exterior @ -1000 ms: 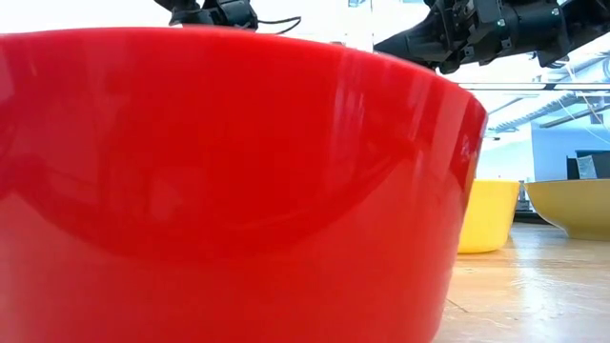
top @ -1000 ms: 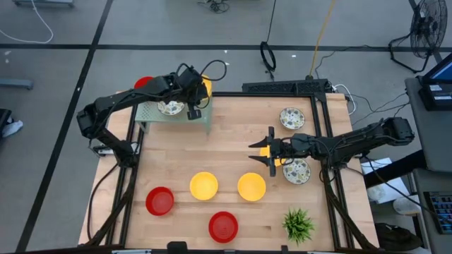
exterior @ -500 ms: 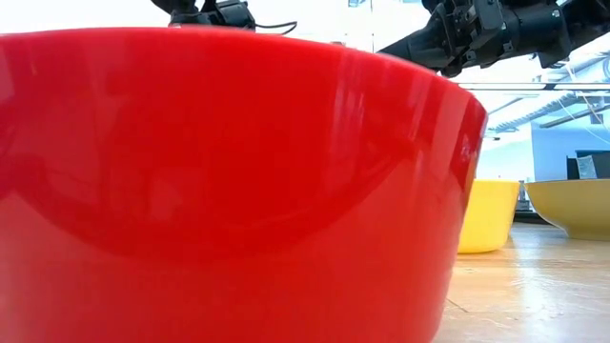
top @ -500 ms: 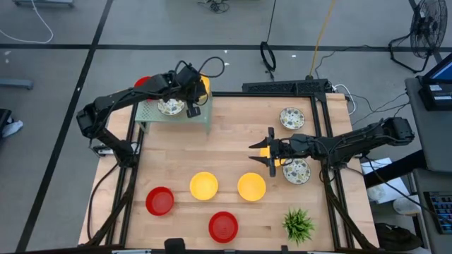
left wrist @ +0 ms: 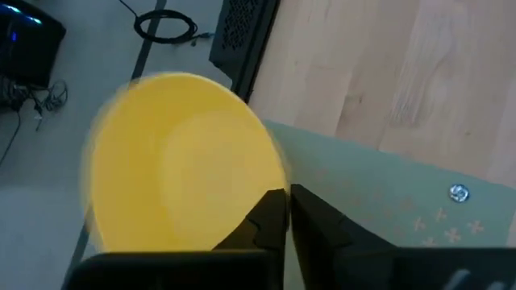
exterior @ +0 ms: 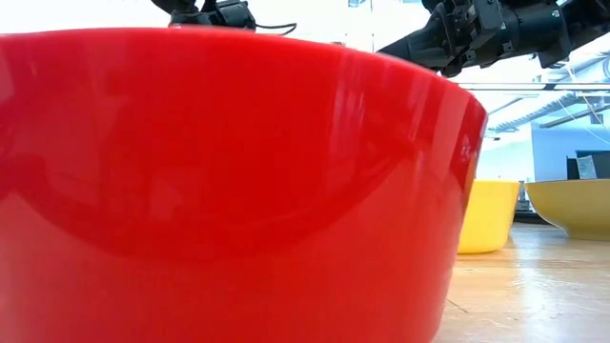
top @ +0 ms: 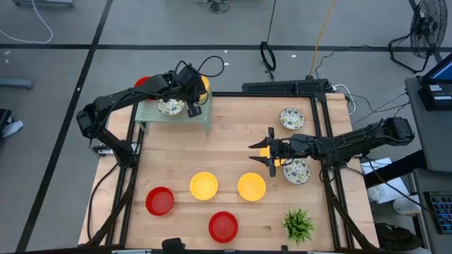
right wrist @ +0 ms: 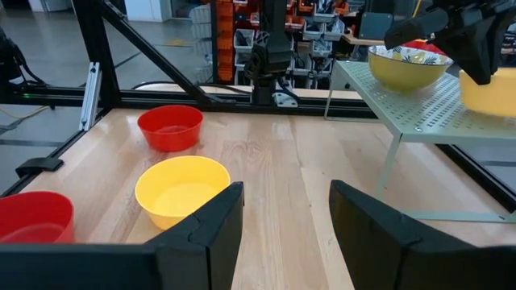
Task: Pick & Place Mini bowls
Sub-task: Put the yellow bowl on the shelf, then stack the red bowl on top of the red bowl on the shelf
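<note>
Yellow bowl (left wrist: 181, 161) at left pincer (left wrist: 282, 211), over green shelf (left wrist: 403, 201).

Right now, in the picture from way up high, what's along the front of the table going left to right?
Red bowl → yellow bowl → another red bowl → second yellow bowl → little green plant.
</note>
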{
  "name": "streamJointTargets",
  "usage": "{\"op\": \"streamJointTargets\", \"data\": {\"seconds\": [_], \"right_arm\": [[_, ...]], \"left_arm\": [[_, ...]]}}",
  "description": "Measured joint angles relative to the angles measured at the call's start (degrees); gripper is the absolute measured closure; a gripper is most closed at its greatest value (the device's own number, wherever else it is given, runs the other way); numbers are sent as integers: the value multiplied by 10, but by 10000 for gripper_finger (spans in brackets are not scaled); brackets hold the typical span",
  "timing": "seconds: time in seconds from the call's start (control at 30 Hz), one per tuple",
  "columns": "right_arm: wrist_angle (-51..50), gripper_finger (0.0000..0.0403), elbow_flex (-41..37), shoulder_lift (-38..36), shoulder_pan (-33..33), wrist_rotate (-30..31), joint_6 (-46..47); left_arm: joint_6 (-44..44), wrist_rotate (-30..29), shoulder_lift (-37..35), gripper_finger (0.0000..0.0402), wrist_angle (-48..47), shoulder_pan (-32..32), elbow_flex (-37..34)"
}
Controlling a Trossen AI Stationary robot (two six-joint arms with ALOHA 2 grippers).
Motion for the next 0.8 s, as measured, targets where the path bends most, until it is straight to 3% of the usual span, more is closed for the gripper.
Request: {"op": "streamJointTargets", "data": {"seconds": [0.37, 0.5, 0.67, 0.8], "right_arm": [[0, 232, 0, 0, 0, 0, 23], [-6, 232, 0, 0, 0, 0, 77], [-4, 232, 0, 0, -1, 0, 62], [2, 232, 0, 0, -1, 0, 44]], "left_arm": [[-11, -26, -13, 269, 15, -11, -1], [-11, -25, -43, 255, 29, -31, -1], [-34, -23, -88, 254, 37, -69, 0], [-100, 28, -109, 254, 35, -98, 0]]}}
